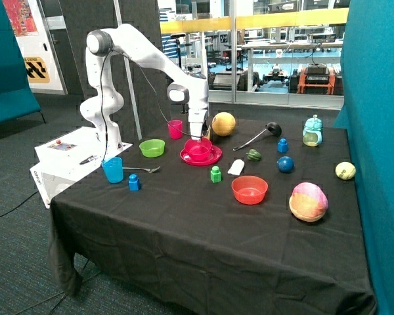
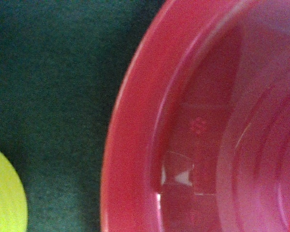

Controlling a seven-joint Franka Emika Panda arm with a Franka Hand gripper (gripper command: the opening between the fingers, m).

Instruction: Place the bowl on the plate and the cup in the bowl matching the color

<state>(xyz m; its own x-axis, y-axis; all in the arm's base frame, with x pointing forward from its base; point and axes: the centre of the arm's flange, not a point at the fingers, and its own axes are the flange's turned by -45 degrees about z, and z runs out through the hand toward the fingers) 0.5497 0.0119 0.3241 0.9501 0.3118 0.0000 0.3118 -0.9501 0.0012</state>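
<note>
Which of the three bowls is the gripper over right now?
The pink bowl, the one sitting on the pink plate. The gripper is right above it. The green bowl and the orange-red bowl stand apart on the cloth.

- The white base box (image 1: 67, 164) under the arm carries small dark lettering running up its near left edge; it is too small to read.
- A yellow and black sign (image 1: 37, 68) on the far left wall shows a black arrow-like mark; no words on it can be made out.
- A red poster (image 1: 20, 16) above that sign bears a pattern with no legible text.
- The inner wall of the pink bowl (image 2: 203, 145) in the wrist view carries a small moulded mark that cannot be read.
</note>
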